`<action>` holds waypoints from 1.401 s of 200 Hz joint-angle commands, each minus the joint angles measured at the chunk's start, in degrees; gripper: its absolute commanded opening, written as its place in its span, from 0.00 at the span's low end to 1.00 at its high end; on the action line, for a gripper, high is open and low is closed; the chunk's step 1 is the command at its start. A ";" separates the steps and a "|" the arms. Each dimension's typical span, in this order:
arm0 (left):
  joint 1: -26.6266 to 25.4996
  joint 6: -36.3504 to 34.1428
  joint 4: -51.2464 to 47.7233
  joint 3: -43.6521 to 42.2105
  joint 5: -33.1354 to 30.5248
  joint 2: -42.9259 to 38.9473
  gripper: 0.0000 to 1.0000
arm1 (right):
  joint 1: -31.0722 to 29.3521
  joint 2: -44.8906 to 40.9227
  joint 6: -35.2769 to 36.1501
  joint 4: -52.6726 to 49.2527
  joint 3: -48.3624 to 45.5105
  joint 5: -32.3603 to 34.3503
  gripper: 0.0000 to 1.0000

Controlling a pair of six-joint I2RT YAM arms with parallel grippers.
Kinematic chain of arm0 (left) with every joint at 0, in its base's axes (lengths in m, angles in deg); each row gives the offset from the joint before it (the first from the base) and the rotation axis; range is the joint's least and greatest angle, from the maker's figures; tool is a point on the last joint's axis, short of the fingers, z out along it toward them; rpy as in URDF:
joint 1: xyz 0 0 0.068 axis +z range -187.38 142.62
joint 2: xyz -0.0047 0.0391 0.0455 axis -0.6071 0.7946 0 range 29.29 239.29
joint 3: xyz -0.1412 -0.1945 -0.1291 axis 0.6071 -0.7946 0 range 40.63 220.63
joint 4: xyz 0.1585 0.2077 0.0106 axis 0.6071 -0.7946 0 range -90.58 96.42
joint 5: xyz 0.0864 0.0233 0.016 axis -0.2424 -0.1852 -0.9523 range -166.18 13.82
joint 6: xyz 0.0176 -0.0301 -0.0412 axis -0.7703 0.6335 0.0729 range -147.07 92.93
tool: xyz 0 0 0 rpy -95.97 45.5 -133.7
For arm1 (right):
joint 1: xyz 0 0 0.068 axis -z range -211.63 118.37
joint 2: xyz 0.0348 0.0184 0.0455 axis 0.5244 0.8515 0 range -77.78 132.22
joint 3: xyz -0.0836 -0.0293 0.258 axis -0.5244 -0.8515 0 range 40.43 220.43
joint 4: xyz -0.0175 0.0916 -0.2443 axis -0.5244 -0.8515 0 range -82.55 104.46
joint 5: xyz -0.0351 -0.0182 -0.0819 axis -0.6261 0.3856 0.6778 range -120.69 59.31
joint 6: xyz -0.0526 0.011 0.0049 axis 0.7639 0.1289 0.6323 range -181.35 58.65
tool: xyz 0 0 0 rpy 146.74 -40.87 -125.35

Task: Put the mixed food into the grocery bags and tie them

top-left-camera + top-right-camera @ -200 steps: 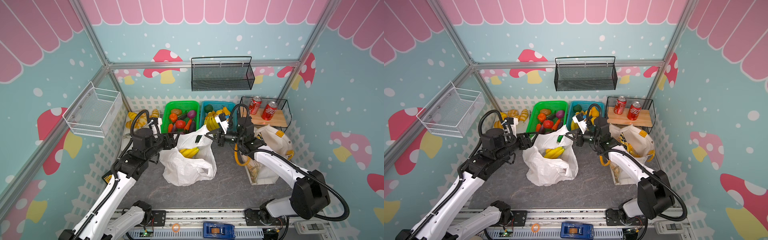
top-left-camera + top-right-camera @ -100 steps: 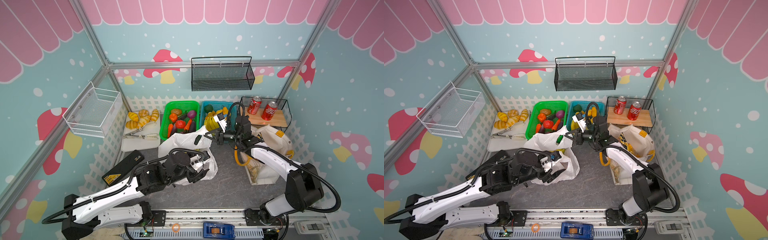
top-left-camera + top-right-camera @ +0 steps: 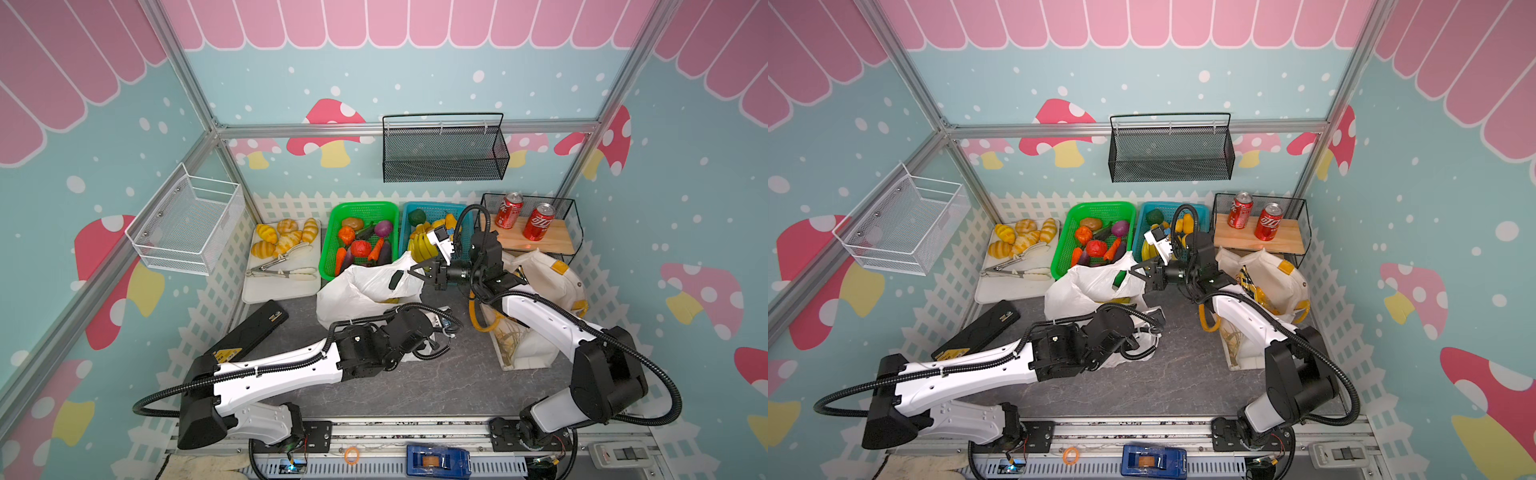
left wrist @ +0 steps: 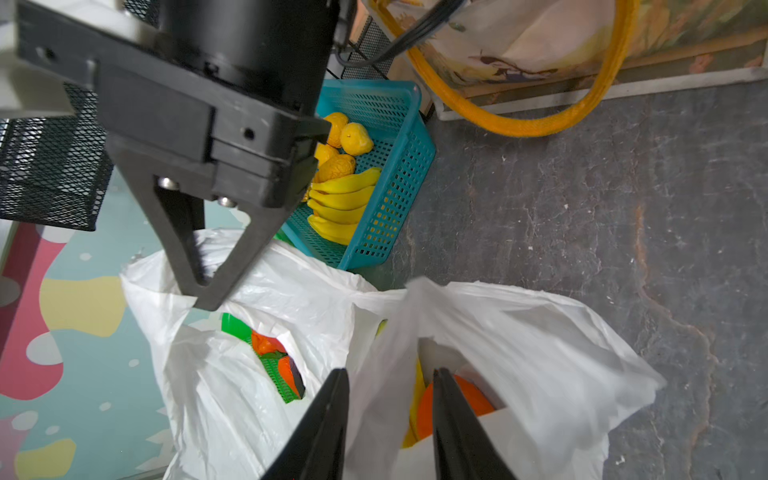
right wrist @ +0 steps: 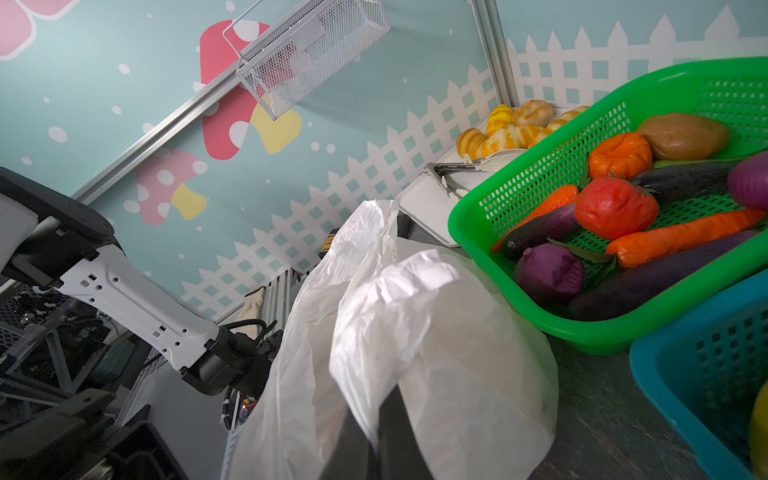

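The white plastic bag (image 3: 357, 291) stands mouth-up mid-table, just before the green basket (image 3: 363, 204). The right gripper (image 5: 374, 415) is clamped on its rear handle. The left gripper (image 4: 390, 374) straddles the near handle, but I cannot tell if it pinches. Bare tabletop (image 3: 449, 382) lies in front.

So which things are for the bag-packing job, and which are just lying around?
For the job: white plastic bag, cream cloth tote, orange toy fruit, yellow toy fruits, left gripper, right gripper.
Lying about: red soda cans, bread rolls, tongs, black case.
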 commanded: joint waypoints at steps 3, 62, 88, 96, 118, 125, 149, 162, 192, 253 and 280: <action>-0.19 -2.59 3.21 0.08 -2.74 -1.66 0.15 | 0.52 -1.41 1.14 0.60 -0.89 0.50 0.00; 0.92 1.33 9.42 -2.39 -2.88 -8.94 0.00 | 1.29 -4.37 -0.61 0.54 -2.65 5.80 0.00; 4.16 10.23 11.99 -1.50 0.83 -14.23 0.00 | 1.33 -11.62 -4.00 4.16 -5.76 13.37 0.00; 5.78 13.25 12.39 -0.89 2.98 -16.20 0.00 | 1.35 -14.38 -4.54 4.95 -6.34 15.12 0.00; 13.00 22.67 12.97 0.24 11.38 -21.80 0.00 | 1.33 -21.96 -3.75 4.93 -8.35 20.21 0.00; 16.00 26.02 12.82 0.51 14.51 -23.27 0.00 | 1.33 -24.62 -3.22 5.61 -9.81 22.17 0.00; 26.67 35.99 11.94 1.61 24.41 -26.21 0.00 | 1.31 -31.64 -2.14 9.01 -14.69 25.53 0.00; 32.26 40.13 11.74 1.95 28.19 -26.30 0.00 | 1.24 -33.57 -2.09 9.38 -15.44 24.71 0.00; 42.65 49.00 11.43 1.67 37.52 -22.80 0.00 | 1.24 -37.43 -3.42 12.29 -18.26 25.26 0.00; 48.90 53.56 7.27 2.84 45.77 -12.38 0.00 | 1.16 -41.16 -5.88 12.11 -23.95 36.25 0.00; 51.89 53.65 5.11 3.75 46.75 -14.20 0.23 | 1.22 -41.03 -5.80 11.64 -24.54 38.38 0.00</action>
